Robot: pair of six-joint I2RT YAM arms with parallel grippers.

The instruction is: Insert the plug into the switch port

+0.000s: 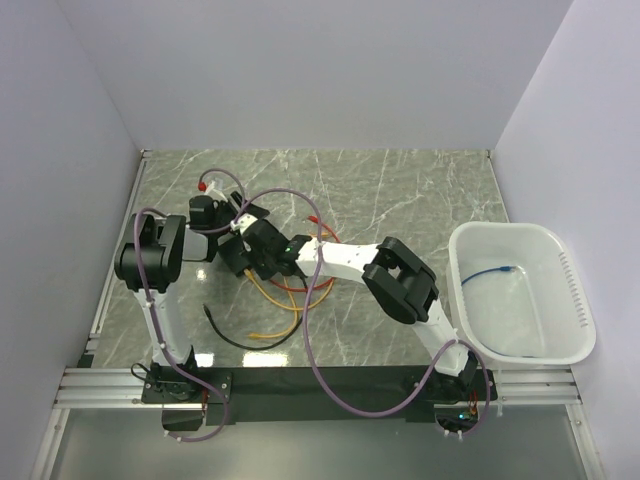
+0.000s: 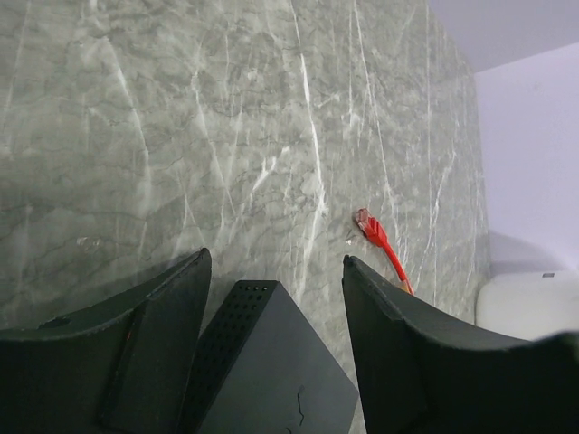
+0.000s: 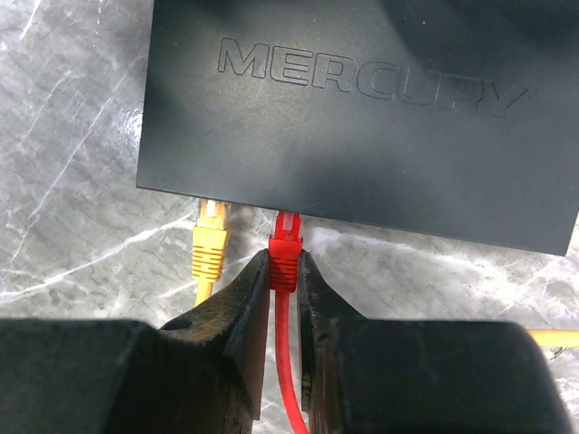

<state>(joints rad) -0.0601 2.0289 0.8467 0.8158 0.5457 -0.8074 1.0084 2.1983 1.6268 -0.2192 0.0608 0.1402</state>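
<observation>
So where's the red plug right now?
Right wrist view, centre: the red plug sits at the edge of the switch, right of the yellow plug, pinched in the right gripper.

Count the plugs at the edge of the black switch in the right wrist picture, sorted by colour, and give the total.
Yellow plug: 1, at the edge of the switch, with nothing holding it.
Red plug: 1, at the same edge, pinched by the right gripper.
Total: 2
</observation>
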